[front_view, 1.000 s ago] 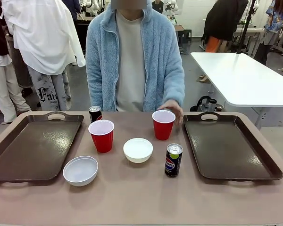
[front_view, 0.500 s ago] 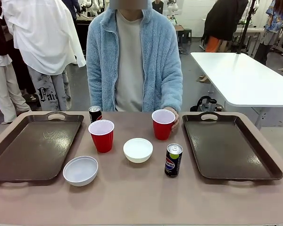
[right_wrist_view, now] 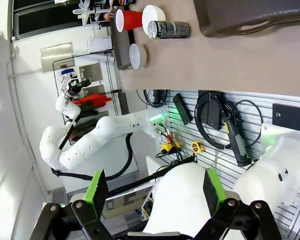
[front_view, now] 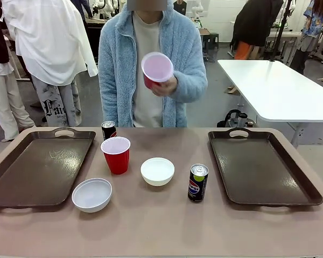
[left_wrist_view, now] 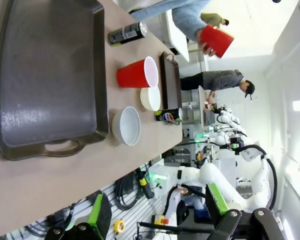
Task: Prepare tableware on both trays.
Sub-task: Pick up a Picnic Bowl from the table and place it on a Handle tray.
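Front view, cup in hand: the held red cup (front_view: 157, 69) is at chest height in the person's hand (front_view: 168, 86), tipped with its mouth toward the robot, well above the bench (front_view: 161, 226).
Front view, trays: the left tray (front_view: 40, 166) and the right tray (front_view: 264, 166) lie at the two ends of the bench, both bare.
Front view, between the trays: the standing red cup (front_view: 116, 155), the near bowl (front_view: 92, 194), the middle bowl (front_view: 158, 171) and the front Pepsi can (front_view: 198, 183). The rear Pepsi can (front_view: 108, 129) is just behind the standing cup.
Left wrist view: the left claw (left_wrist_view: 155, 200) is spread wide with nothing between its fingers, well apart from the left tray.
Right wrist view: the right claw (right_wrist_view: 155, 186) is also spread wide and empty, well apart from the right tray and the front Pepsi can.
Step in hand: probably the very start, since no piece sits on either tray.
Next move: the held cup needs an upright landing on one tray. After that, each tray likely wants one cup, one bowl and one can.
Count: two trays, two red cups, two white bowls, two Pepsi cans.
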{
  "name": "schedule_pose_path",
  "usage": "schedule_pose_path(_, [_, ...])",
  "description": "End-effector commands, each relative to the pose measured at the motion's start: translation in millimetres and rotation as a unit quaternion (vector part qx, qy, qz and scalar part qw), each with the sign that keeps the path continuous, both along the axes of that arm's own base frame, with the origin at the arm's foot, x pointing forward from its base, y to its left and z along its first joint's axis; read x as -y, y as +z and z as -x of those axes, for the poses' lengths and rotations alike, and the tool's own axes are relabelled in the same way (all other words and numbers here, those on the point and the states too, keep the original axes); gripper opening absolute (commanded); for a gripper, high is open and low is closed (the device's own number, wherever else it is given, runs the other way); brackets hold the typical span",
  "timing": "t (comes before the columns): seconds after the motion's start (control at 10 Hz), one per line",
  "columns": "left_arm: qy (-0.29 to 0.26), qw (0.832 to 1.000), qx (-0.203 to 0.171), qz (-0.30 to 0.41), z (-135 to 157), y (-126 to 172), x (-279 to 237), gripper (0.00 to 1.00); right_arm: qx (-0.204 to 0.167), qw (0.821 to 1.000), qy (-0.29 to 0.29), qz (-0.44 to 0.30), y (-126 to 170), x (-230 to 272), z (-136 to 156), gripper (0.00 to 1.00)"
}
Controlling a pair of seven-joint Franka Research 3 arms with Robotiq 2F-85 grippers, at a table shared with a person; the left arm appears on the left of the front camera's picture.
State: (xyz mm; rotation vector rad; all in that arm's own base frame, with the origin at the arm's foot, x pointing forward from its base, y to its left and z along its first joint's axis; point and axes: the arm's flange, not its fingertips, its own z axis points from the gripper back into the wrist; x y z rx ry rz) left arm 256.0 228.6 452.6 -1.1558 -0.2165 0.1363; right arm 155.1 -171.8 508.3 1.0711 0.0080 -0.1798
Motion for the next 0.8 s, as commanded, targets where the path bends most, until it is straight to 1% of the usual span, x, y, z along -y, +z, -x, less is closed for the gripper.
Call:
schedule_pose_path(0.0, [0.007,1.0,0.0,0.005,-1,1,-1,1.0,-0.008,1.0,0.0,-0.004,-1,0,0,1.0])
schedule_pose_path(0.2, [0.0,1.0,0.0,0.0,0,0,0,1.0,-0.008,1.0,0.0,-0.004,-1,0,0,1.0])
schedule_pose_path(0.3, [0.001,0.997,-0.02,-0.077,-14,16,18,1.0,-0.008,1.0,0.0,-0.004,-1,0,0,1.0])
schedule_pose_path(0.4, [-0.014,0.984,-0.053,-0.17,-31,30,46,1.0,-0.008,1.0,0.0,-0.004,-1,0,0,1.0])
schedule_pose_path(0.5, [-0.024,0.976,-0.069,-0.206,-46,44,68,1.0,-0.008,1.0,0.0,-0.004,-1,0,0,1.0])
schedule_pose_path(0.6, [-0.039,0.966,-0.077,-0.243,-58,56,90,1.0,-0.008,1.0,0.0,-0.004,-1,0,0,1.0])
schedule_pose_path(0.7, [-0.049,0.95,-0.081,-0.296,-68,64,118,1.0,-0.008,1.0,0.0,-0.004,-1,0,0,1.0])
